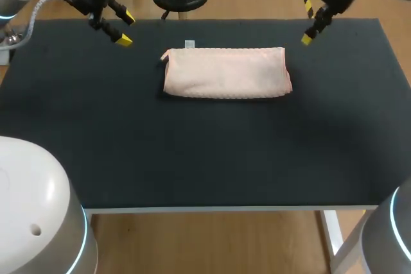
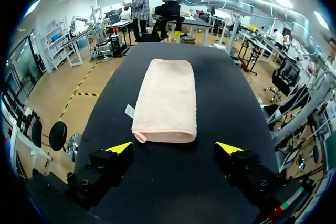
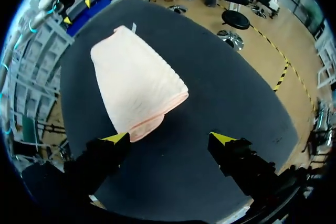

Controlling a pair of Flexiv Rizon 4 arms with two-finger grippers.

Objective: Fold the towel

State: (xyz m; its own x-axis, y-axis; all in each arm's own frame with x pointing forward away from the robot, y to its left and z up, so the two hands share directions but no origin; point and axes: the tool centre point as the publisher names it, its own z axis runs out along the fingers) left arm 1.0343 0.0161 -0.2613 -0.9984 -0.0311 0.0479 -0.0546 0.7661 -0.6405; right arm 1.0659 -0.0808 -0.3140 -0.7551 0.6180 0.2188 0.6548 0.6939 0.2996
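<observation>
Looks like late stage, or pause between folds: towel (image 1: 225, 72) already doubled into long flat band, lying on far middle of table (image 1: 192, 158)
Long axis across table, left to right; one short end toward each arm; small tag (image 1: 189, 44) at far edge near left end
Nothing held in left gripper (image 1: 126, 29): fingers wide apart, hovering off towel's left end
Same with right gripper (image 1: 307, 39): spread wide, empty, off right end
Next, likely: pinch one short end, carry onto other, match edges

No print is legible, not even on the white tag (image 1: 189, 44) of the towel (image 1: 225, 72)
</observation>
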